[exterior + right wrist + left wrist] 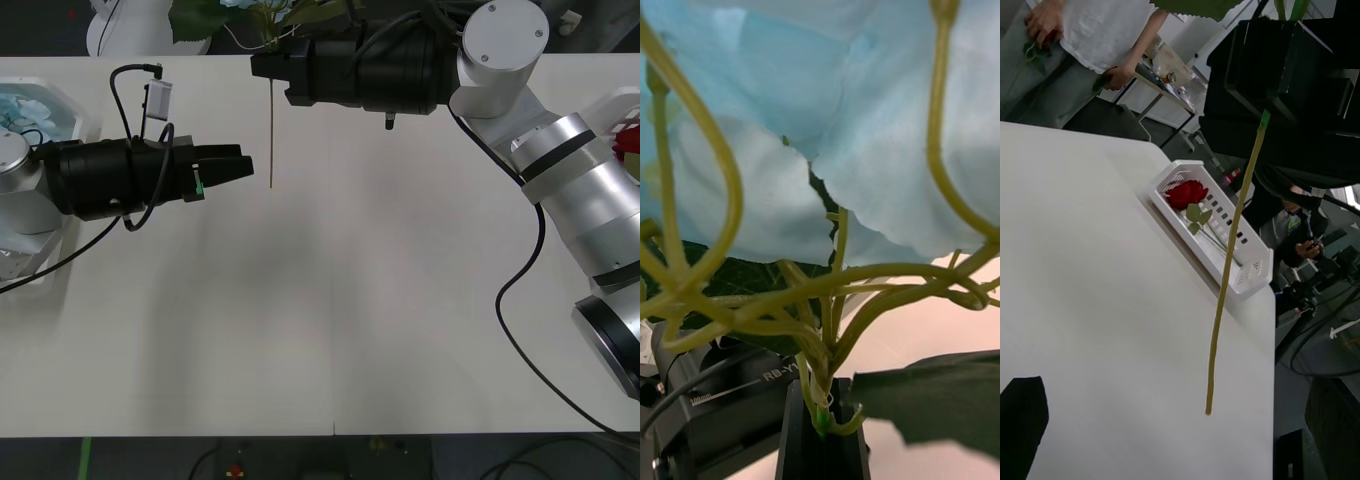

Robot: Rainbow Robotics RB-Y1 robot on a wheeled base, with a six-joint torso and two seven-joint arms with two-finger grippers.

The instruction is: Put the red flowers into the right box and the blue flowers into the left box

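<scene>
A white table (330, 330) carries everything. Past its far edge stands a person in a white shirt (1090, 34), with dark equipment and cables (1330, 300) beyond the table's far corner.

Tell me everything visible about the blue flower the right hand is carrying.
The blue flower is artificial: pale blue fabric-like petals in a cluster, yellow-green branching stalks, dark green leaves. The right hand is shut on it just below the branching, holding it above the table's far side. Its long thin stem hangs straight down, its tip clear of the tabletop. Nothing else touches it; the left hand is close beside the stem's lower end.
</scene>
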